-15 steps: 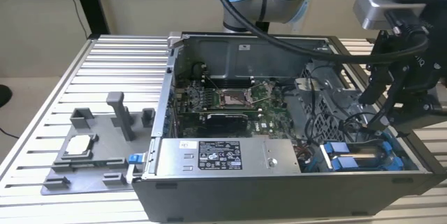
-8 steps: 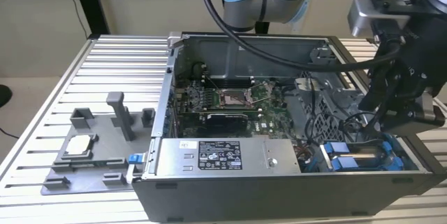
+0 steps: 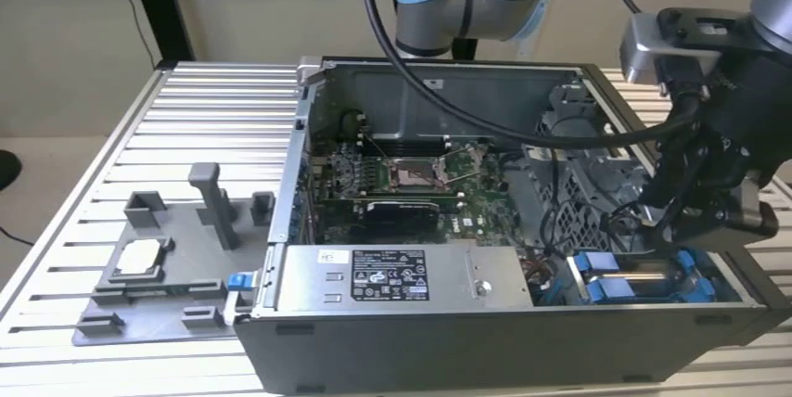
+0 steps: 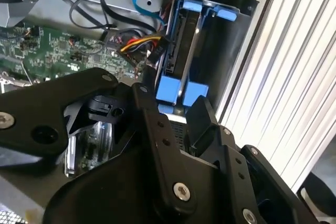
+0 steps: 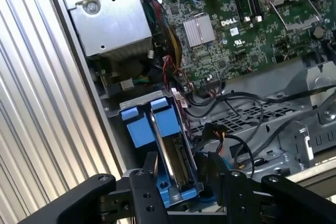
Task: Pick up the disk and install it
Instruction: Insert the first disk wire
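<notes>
**Fig. 1.** Open PC case on a slatted aluminium table, seen from above. 1 robot arm reaches down into the case at the exterior view's right.

(a) The gripper hangs over the drive bay in the case corner, next to the large silver box w/ the black-and-white label.

(b) The disk stands on edge inside that bay, its blue carrier tabs up. In both wrist views the gripper straddles 1 end of it. Grip state: open, not clamping the disk.

(c) A bundle of red, yellow and black wires ends just beside the bay. The green motherboard lies farther in.

(d) Outside the case, at the exterior view's left, a grey fixture tray carries a small silver chip, well apart from the arm.
</notes>
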{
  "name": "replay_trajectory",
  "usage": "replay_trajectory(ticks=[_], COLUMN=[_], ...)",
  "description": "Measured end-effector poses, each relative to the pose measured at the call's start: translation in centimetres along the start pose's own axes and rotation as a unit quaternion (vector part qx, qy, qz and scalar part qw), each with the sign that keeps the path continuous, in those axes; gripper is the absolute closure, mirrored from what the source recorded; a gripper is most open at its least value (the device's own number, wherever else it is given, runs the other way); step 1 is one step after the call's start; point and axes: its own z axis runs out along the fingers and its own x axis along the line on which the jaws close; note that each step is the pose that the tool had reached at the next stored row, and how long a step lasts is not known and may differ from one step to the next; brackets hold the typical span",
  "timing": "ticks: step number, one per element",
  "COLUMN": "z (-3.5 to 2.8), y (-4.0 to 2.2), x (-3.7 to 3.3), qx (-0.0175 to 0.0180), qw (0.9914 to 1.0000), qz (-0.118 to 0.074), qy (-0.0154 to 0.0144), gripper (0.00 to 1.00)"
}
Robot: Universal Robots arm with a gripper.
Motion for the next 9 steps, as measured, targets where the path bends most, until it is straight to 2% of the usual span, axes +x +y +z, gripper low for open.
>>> replay_trajectory(ticks=[4, 9], z=[0.81, 1.85], y=[-0.21, 0.28], x=[-0.53, -1.76], qx=[-0.0001, -0.0001], qw=[1.00000, 1.00000], qz=[0.001, 0.001], qy=[0.0001, 0.0001], gripper=[0.00, 0.00])
